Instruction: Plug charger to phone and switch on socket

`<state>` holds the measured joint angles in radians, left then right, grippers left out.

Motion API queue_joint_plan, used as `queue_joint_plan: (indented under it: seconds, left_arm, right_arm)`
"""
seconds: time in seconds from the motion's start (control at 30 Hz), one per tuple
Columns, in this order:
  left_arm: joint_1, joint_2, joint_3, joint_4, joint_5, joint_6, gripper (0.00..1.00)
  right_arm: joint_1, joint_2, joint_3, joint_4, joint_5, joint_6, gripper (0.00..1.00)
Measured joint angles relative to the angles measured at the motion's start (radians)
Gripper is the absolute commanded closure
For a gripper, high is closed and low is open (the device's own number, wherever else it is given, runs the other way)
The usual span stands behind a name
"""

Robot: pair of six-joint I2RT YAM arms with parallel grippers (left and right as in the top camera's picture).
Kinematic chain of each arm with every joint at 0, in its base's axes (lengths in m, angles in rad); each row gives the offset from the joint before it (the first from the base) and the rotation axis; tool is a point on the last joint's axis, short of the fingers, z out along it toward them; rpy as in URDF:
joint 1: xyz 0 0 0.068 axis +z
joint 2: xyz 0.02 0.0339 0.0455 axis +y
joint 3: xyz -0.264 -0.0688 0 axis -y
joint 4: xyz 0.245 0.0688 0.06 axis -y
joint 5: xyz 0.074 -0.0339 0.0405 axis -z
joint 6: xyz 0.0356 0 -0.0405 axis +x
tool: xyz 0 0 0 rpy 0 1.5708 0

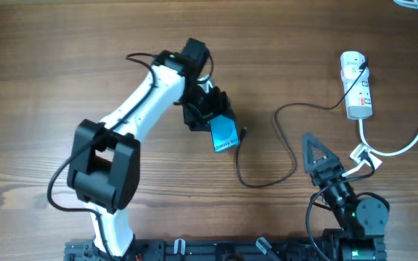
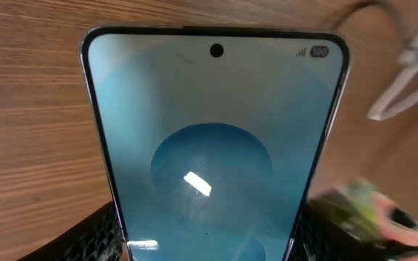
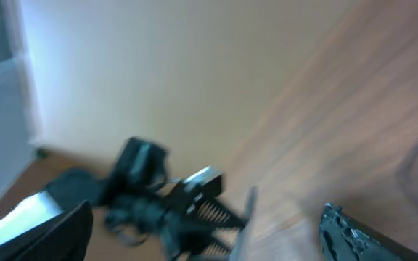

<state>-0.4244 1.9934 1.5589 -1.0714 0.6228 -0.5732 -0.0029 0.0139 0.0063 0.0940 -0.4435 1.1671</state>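
The phone [image 1: 225, 135], with a cyan screen, is held tilted above the table in my left gripper [image 1: 212, 116], which is shut on its lower end. It fills the left wrist view [image 2: 209, 138], between the jaws [image 2: 209, 250]. The charger [image 1: 290, 156], a thin black cable, runs from the socket [image 1: 358, 90] in a loop across the table. Its small plug [image 1: 244, 133] lies just right of the phone. My right gripper [image 1: 316, 148] is open and empty, right of the cable loop and below the socket. The right wrist view is blurred, with the jaws [image 3: 205, 243] wide apart.
A thick white cord [image 1: 412, 138] curves from the socket to the table's right edge, with a small white piece [image 1: 365, 156] beside my right arm. My left arm [image 1: 133, 109] crosses the table's left half. It shows blurred in the right wrist view [image 3: 173, 206].
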Motion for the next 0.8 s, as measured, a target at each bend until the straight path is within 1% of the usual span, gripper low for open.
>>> queue_joint_plan:
  seconds: [0.07, 0.17, 0.27, 0.3, 0.33, 0.4, 0.43, 0.5, 0.53, 0.57, 0.63, 0.73, 0.8]
  left_arm:
    - [0.036, 0.0, 0.0, 0.0, 0.099, 0.0, 0.32]
    - [0.06, 0.0, 0.0, 0.0, 0.235, 0.0, 0.33]
    - [0.066, 0.0, 0.0, 0.0, 0.349, 0.0, 0.33]
    - [0.066, 0.0, 0.0, 0.0, 0.374, 0.0, 0.33]
    - [0.066, 0.0, 0.0, 0.0, 0.402, 0.0, 0.33]
    - [0.066, 0.0, 0.0, 0.0, 0.435, 0.0, 0.33]
    - [0.066, 0.0, 0.0, 0.001, 0.459, 0.0, 0.33]
    - [0.066, 0.0, 0.0, 0.004, 0.491, -0.001, 0.33]
    - [0.066, 0.0, 0.0, 0.008, 0.515, -0.002, 0.33]
    - [0.066, 0.0, 0.0, 0.011, 0.532, -0.005, 0.33]
    - [0.066, 0.0, 0.0, 0.011, 0.569, -0.009, 0.33]
    - [0.066, 0.0, 0.0, 0.011, 0.593, -0.016, 0.33]
    - [0.066, 0.0, 0.0, 0.029, 0.602, -0.035, 0.33]
  right_arm:
    - [0.0, 0.0, 0.0, 0.053, -0.087, 0.003, 0.0]
    - [0.0, 0.016, 0.013, 0.05, -0.185, -0.007, 0.0]
    - [0.0, 0.089, 0.111, -0.04, -0.233, -0.079, 0.0]
    - [0.0, 0.124, 0.169, -0.126, -0.237, -0.119, 0.0]
    - [0.0, 0.198, 0.272, -0.253, -0.236, -0.203, 0.0]
    - [0.0, 0.321, 0.445, -0.493, -0.218, -0.327, 0.0]
    - [0.001, 0.412, 0.546, -0.611, -0.201, -0.404, 0.01]
    - [0.002, 0.559, 0.698, -0.788, -0.177, -0.515, 0.0]
    - [0.002, 0.63, 0.765, -0.825, -0.176, -0.56, 0.0]
    - [0.002, 0.682, 0.81, -0.831, -0.182, -0.584, 0.0]
    - [0.002, 0.752, 0.855, -0.8, -0.225, -0.581, 0.0]
    - [0.011, 0.81, 0.859, -0.772, -0.335, -0.587, 0.0]
    - [0.057, 0.826, 0.86, -0.813, -0.34, -0.594, 0.01]
